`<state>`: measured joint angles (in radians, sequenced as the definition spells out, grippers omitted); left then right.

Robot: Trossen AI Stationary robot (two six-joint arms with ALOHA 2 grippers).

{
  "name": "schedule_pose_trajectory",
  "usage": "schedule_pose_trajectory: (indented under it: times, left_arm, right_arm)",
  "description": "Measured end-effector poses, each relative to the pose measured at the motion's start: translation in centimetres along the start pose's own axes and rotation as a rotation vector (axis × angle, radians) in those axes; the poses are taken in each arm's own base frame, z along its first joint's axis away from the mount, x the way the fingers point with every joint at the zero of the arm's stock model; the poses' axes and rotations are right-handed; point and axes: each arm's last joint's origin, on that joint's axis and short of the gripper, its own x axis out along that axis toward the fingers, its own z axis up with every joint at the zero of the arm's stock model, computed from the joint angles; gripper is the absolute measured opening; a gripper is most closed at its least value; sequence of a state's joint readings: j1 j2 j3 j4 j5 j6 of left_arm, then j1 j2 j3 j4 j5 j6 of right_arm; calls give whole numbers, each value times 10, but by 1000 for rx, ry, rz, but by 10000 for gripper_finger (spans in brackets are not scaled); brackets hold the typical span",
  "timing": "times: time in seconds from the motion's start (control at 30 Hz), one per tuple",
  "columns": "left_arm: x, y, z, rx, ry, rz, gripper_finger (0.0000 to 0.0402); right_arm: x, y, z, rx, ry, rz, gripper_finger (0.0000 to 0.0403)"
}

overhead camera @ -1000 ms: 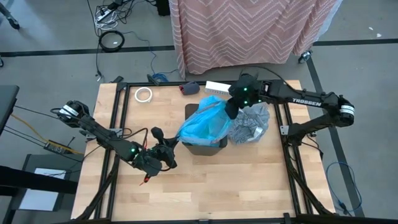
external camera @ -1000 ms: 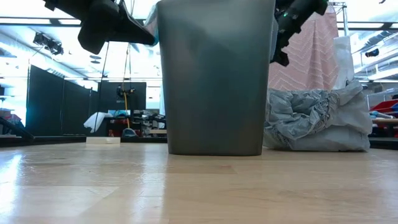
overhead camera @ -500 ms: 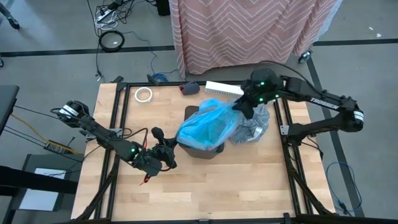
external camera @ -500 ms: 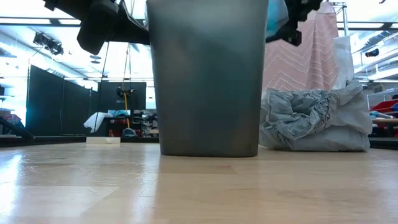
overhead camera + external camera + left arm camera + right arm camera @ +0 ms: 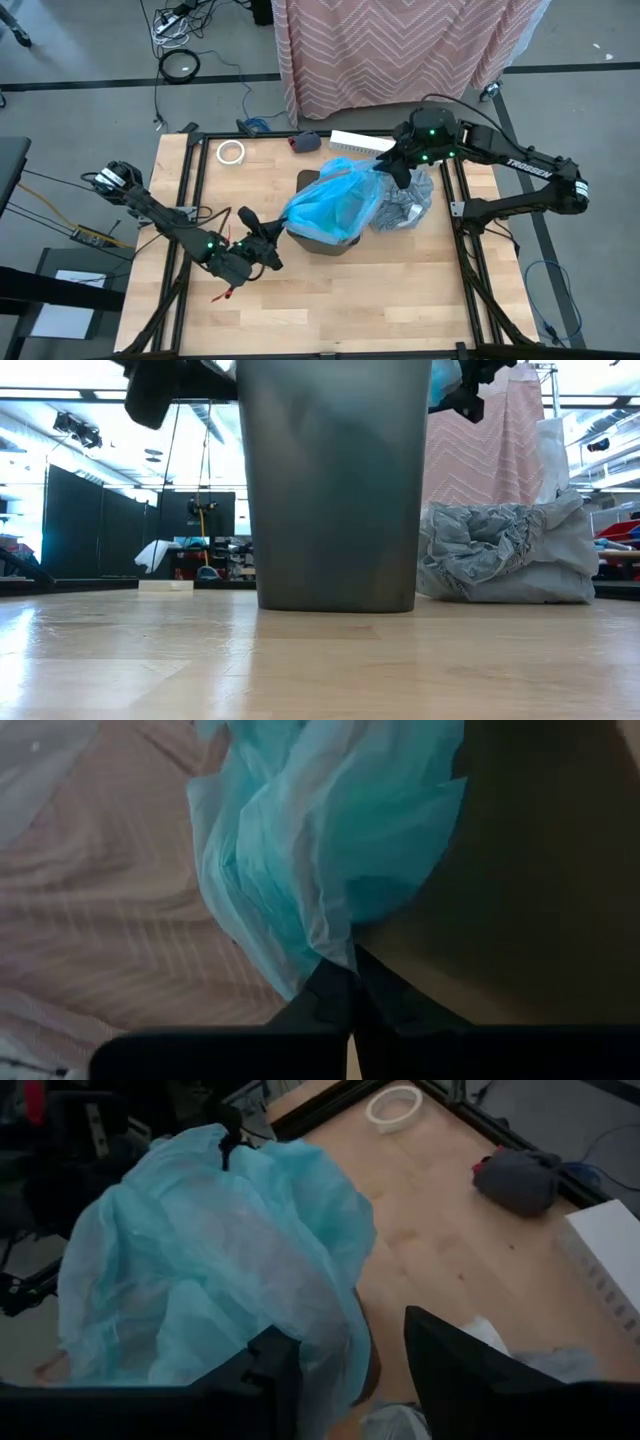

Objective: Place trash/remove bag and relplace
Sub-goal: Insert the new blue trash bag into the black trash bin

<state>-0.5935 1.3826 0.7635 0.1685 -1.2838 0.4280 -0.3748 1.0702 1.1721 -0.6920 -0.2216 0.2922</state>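
Note:
A dark bin (image 5: 325, 240) (image 5: 335, 480) stands mid-table. A bright blue plastic bag (image 5: 335, 205) (image 5: 210, 1260) is spread over its top. The bag, grey and crumpled (image 5: 408, 200) (image 5: 510, 555), lies on the table against the bin's right side. My left gripper (image 5: 281, 234) (image 5: 350, 982) is at the bin's left rim, shut on the blue bag. My right gripper (image 5: 392, 168) (image 5: 350, 1370) hovers above the bin's far right corner; its fingers stand apart, with part of the blue bag between them. The trash is out of view. My left gripper pinches a gathered fold of the blue bag's left edge (image 5: 335, 955) between its two fingertips. It comes in nearly level from the table's left, beside the bin's wall. My right gripper has the blue bag's right end (image 5: 300, 1320) draped over one finger (image 5: 275, 1370). The other finger (image 5: 450, 1360) is bare. It slants down from the far right, and the plastic rises to it from the bin.
A white tape roll (image 5: 231, 152) lies at the far left of the table. A dark grey lump (image 5: 306, 142) and a white box (image 5: 360, 142) sit along the far edge. Bare wood lies between the bin and the near edge.
My right gripper has risen and gone toward the table's far right, drawing the blue bag's right end up and out, so the bag spreads wider over the bin. The bin has shifted slightly on the table. My left gripper keeps its hold on the bag's left edge.

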Motion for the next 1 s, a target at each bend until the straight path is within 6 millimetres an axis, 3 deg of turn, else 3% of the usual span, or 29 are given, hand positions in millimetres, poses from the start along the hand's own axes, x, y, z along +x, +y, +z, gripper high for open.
schedule_pose_trajectory:
  times: [0.27, 0.4, 0.7, 1.0]
  left_arm:
    - [-2, 5, 5, 55, -27, -6, 43]
    - [-7, 10, 7, 40, -41, -13, 92]
    - [-20, 36, 33, -75, -82, 2, 213]
    - [-38, 40, 41, -64, -114, -18, 234]
  right_arm:
    - [8, -2, 0, 5, 15, -24, 163]
    - [8, -2, 1, -3, 12, -23, 172]
    - [8, -2, 1, -3, 12, -24, 192]
    - [8, -2, 0, -3, 16, -25, 194]
